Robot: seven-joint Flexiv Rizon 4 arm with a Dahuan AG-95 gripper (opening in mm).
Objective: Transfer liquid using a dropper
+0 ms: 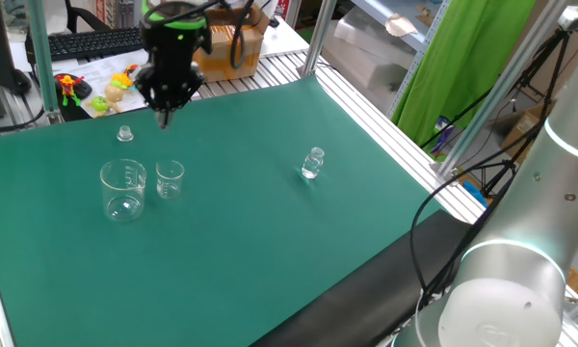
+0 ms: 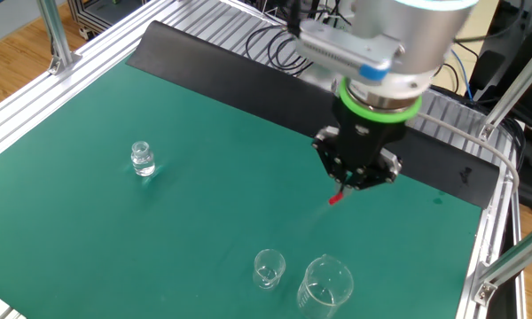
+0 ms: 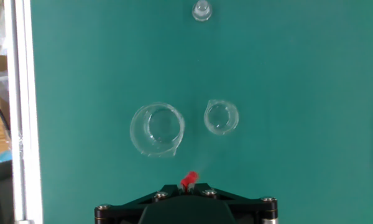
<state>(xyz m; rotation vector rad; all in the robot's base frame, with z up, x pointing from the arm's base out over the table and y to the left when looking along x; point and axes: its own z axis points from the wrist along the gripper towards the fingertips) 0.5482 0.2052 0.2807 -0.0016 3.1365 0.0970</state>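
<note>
Above the green bench (image 1: 270, 241), the gripper (image 2: 355, 182) hangs pointing straight down, its jaws pinching the dropper (image 2: 336, 198), red bulb showing, long axis clearly slanted. Seen from the hand view, going left to right, the large beaker (image 3: 157, 129) lies toward 11 o'clock and the small beaker (image 3: 221, 117) toward 1 o'clock; both stand beyond the tip, not under it.

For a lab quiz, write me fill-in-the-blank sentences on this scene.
1. The dropper held in the gripper has a ____ bulb.
2. The number of beakers on the mat is ____.
3. The large beaker stands ____ the small beaker.
4. The mat is ____.

Missing: red; two; beside; green
</note>
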